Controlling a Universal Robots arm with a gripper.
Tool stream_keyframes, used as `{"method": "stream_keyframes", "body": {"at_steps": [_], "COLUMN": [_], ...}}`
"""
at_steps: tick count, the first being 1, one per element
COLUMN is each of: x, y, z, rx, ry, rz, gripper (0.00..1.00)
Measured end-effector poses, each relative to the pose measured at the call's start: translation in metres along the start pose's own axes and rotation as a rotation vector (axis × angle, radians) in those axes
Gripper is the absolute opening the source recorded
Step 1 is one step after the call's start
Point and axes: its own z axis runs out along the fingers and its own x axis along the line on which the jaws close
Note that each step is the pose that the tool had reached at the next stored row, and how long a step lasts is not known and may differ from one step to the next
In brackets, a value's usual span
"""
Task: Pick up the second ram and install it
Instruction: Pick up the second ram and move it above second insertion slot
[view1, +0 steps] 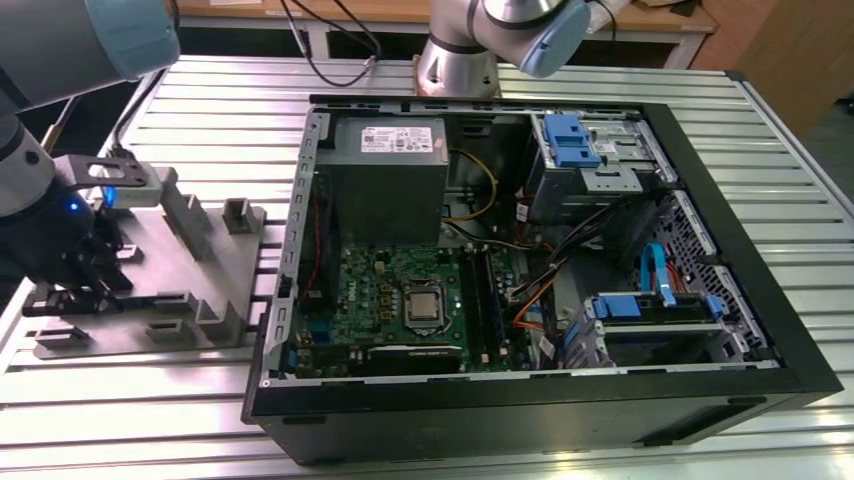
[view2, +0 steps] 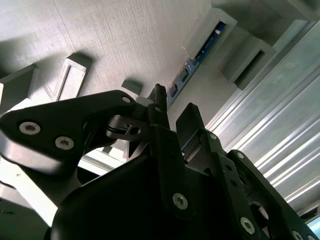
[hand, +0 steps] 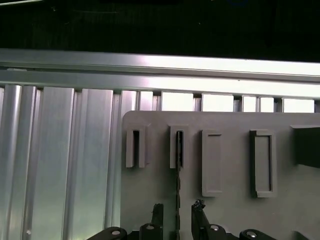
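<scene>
Gripper (hand: 177, 210) sits low over the grey fixture block (view1: 200, 255), at 9 o'clock from the open computer case (view1: 534, 405) in the exterior view. Fingers (hand: 198, 209) are released, one on each side of the second ram (hand: 178, 165), which stands on edge in its fixture slot. A gap shows on both sides, so nothing is grasped yet. Risks for you to note: the stick is card-thin, so an off-centre closure would likely push it against the slot wall and tilt or jam it. A grip too near its edge may let it pivot on lifting. The motherboard (view1: 387, 285) lies well apart, at 3 o'clock, so any skew in the grasp would probably carry to the socket.
</scene>
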Motion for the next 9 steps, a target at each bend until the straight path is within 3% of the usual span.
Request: {"method": "stream_keyframes", "body": {"at_steps": [9], "x": [-0.0013], "y": [0.0005], "z": [0.0047], "rx": [-0.0002], "ry": [0.0002], "rz": [0.0], "gripper": [0.36]}}
